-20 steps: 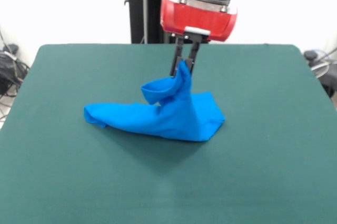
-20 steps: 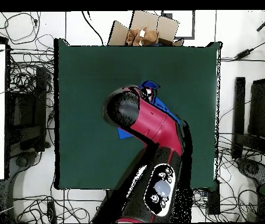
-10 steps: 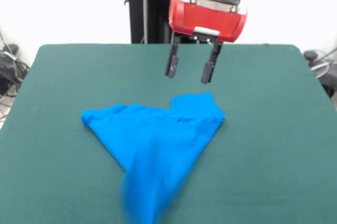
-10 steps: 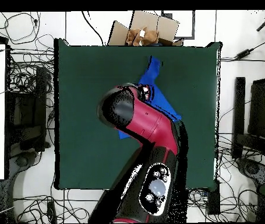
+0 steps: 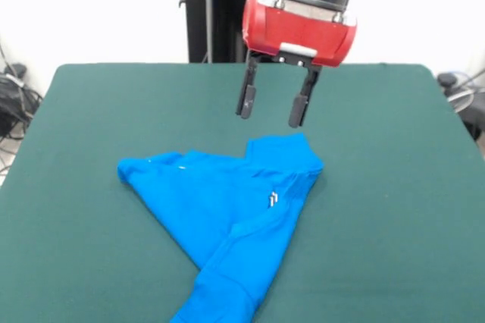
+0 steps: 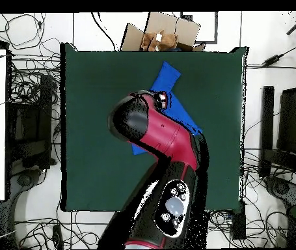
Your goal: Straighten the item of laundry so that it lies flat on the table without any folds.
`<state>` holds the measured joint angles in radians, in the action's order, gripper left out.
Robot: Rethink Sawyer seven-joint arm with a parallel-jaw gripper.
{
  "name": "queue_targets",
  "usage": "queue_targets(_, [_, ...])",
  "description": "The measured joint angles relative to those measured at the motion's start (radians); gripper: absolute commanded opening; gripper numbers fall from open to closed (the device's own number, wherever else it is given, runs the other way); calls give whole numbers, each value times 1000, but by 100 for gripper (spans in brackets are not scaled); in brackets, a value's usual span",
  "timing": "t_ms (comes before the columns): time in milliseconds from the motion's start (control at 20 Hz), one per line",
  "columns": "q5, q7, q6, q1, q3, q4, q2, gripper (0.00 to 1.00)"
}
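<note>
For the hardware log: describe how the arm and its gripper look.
The arm is glossy red with black sections and a rounded black elbow cap. In the front view, a black cylindrical wrist joins a red rounded block; the gripper has two slim, straight black fingers.

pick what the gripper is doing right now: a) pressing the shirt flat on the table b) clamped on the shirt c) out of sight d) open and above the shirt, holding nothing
d: in the front view the gripper hangs with its fingers spread apart above the blue T-shirt, which lies on the table with nothing between the fingers.

Red wrist housing, black cylindrical link above, claw [image 5: 272, 108] with two black fingers.
</note>
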<state>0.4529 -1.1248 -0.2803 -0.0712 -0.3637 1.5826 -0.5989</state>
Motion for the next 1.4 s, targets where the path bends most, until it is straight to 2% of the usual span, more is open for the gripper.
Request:
queue_targets(650, [15,0,0,-10,-7,-185,133,100])
queue_targets(1050, [17,0,32,23,11,-175,152,100])
queue_targets(1400, [17,0,151,81,69,-137,145,100])
